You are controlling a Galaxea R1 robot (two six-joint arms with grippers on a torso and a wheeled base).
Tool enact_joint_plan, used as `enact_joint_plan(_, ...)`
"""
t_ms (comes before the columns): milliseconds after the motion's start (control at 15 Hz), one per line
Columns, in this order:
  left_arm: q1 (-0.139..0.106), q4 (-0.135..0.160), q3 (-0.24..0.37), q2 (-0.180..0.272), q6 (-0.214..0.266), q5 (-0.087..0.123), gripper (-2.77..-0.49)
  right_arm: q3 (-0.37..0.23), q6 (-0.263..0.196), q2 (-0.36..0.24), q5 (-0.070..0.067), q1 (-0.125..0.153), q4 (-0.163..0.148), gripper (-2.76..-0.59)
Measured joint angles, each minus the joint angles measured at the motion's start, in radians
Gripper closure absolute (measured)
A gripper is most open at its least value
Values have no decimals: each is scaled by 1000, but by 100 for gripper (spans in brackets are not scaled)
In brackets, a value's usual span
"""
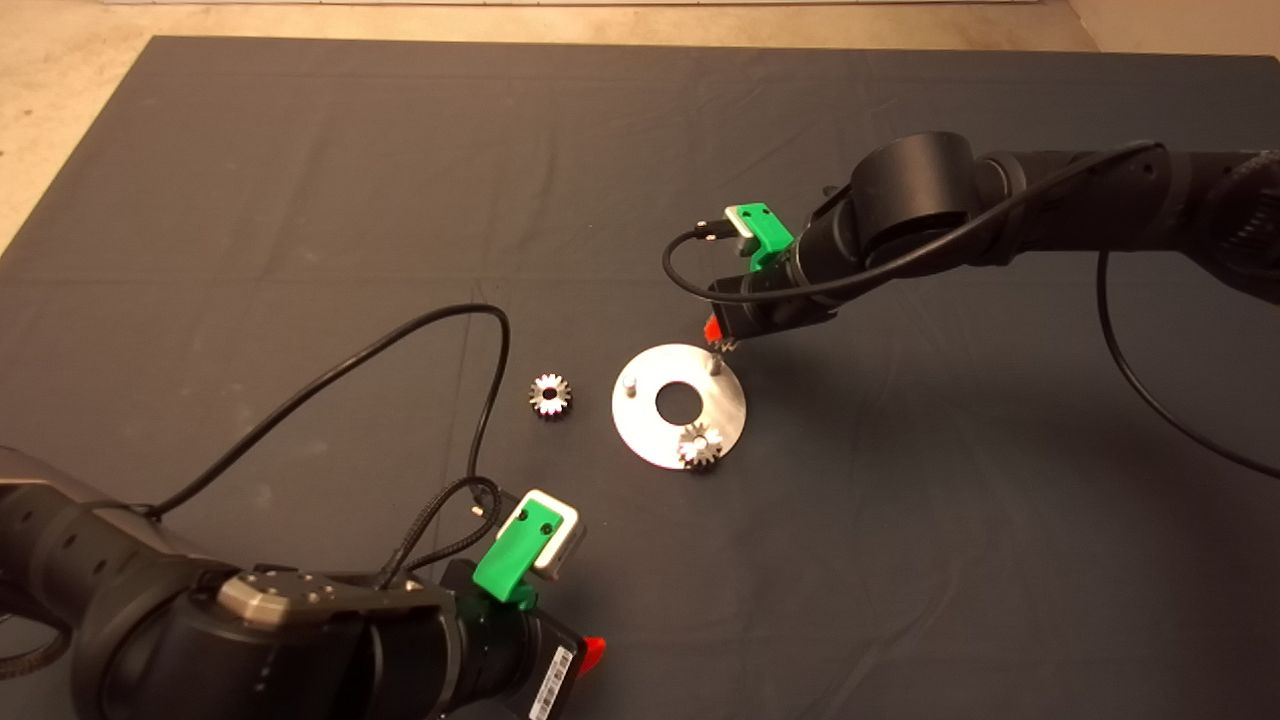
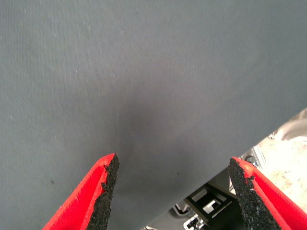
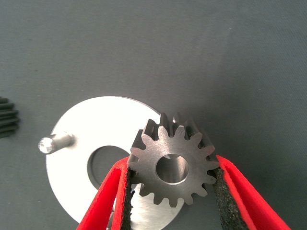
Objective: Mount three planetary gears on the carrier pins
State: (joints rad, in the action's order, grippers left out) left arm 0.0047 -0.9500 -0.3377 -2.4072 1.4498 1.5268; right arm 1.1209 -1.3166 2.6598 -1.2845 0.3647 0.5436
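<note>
The left gripper (image 1: 592,652) waits at the lower left edge of the mat (image 1: 300,200), its red fingers (image 2: 103,184) spread wide apart over bare dark cloth, holding nothing. Beyond it, near the middle of the surface, one loose gear (image 1: 550,394) lies flat on the mat just beside the shiny round disc (image 1: 650,440), not touching it. On the disc, a second gear (image 1: 700,445) sits at the near rim, apparently on a peg there. A bare peg (image 1: 630,385) stands upright on the disc's left side, and another bare peg (image 1: 714,364) stands at the far right of the rim. Right above that peg hangs the right gripper (image 1: 722,344), its fingers (image 3: 108,191) clamped on the teeth of the third gear (image 3: 173,164), whose centre hole faces the wrist camera, with the disc below it.
</note>
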Motion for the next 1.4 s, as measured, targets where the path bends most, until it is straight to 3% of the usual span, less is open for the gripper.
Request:
enact_joint_plan(333, -6, 0, 0, -1, 0, 0, -162, 27, 1, 35, -10, 6, -10, -99)
enact_joint_plan(600, -5, 0, 0, -3, 0, 0, -162, 40, 3, 57, -6, 7, -30, -99)
enact_joint_plan(1067, -6, 0, 0, -3, 0, 0, -162, 8, 3, 52, -81, 7, -55, -99)
enact_joint_plan(1267, -6, 0, 0, -3, 0, 0, -162, -12, 3, 53, -86, 7, -72, -99)
enact_joint_plan(1400, -6, 0, 0, -3, 0, 0, -162, -12, 4, 51, -97, 7, -72, -99)
